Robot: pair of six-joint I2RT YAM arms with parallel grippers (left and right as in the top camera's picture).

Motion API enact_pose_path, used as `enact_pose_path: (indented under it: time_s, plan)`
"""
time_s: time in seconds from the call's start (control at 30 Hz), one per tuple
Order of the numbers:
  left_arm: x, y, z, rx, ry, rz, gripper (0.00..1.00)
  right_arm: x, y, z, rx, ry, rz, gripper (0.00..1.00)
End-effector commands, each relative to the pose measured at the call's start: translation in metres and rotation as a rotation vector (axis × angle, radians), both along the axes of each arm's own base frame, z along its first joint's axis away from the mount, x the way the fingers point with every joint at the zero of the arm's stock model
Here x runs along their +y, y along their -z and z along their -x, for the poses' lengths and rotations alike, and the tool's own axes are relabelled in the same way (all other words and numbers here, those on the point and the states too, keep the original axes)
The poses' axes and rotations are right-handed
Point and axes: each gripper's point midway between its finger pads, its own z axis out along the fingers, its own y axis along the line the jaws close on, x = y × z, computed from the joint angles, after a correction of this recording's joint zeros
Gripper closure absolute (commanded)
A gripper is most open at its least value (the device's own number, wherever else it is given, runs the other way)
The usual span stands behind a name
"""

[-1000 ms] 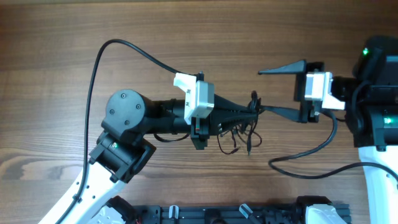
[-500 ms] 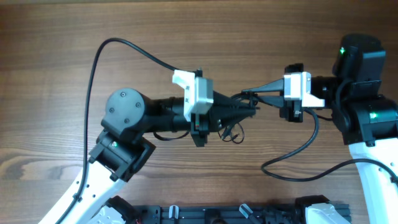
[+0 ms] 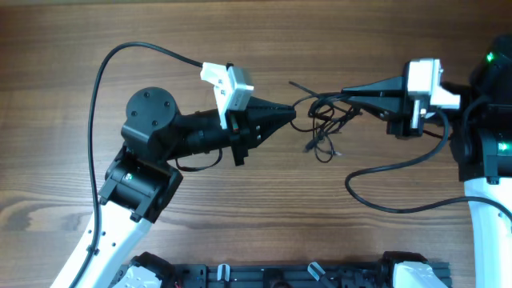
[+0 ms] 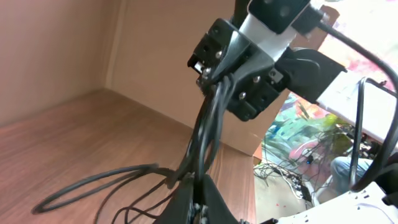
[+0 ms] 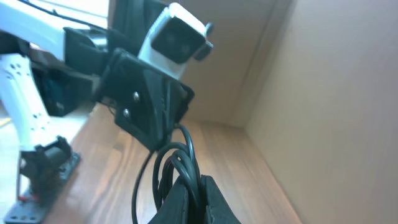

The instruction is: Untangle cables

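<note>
The cables (image 3: 322, 120) are a small tangle of thin black cords hanging between my two grippers near the middle of the wooden table. Loose loops and plug ends (image 3: 323, 149) droop from it on the near side. My left gripper (image 3: 291, 112) points right and is shut on the bundle's left side. In the left wrist view the cables (image 4: 205, 134) rise taut from its closed tips (image 4: 200, 186). My right gripper (image 3: 346, 90) points left and is shut on the right side. Cable loops (image 5: 177, 158) curl out of its tips (image 5: 198, 186) in the right wrist view.
A thick black robot cable (image 3: 128, 60) arcs over the table behind the left arm. Another (image 3: 384, 200) loops on the table in front of the right arm. A black rail (image 3: 280, 276) lies along the front edge. A beige wall (image 5: 336, 93) stands behind.
The right gripper, open a second ago, has shut on the cables. The arms have since drawn apart, left arm leftward and right arm rightward, stretching the tangle.
</note>
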Motion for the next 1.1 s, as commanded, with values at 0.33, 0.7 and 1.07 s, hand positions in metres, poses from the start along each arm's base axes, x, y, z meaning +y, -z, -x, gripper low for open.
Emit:
enact_pose_path:
  time_s: [0.33,0.7,1.07]
  plan:
    - [-0.025,-0.012,0.033,-0.104,0.113,0.019,0.34,0.000,-0.014,0.018,0.141,-0.105,-0.037,0.96]
    - [-0.030,-0.013,0.023,-0.122,0.099,0.032,0.42,0.012,-0.017,0.030,0.145,-0.154,-0.032,0.96]
    - [-0.029,-0.019,0.024,-0.148,0.099,0.048,0.96,0.012,-0.019,0.032,0.136,-0.148,-0.031,0.58]
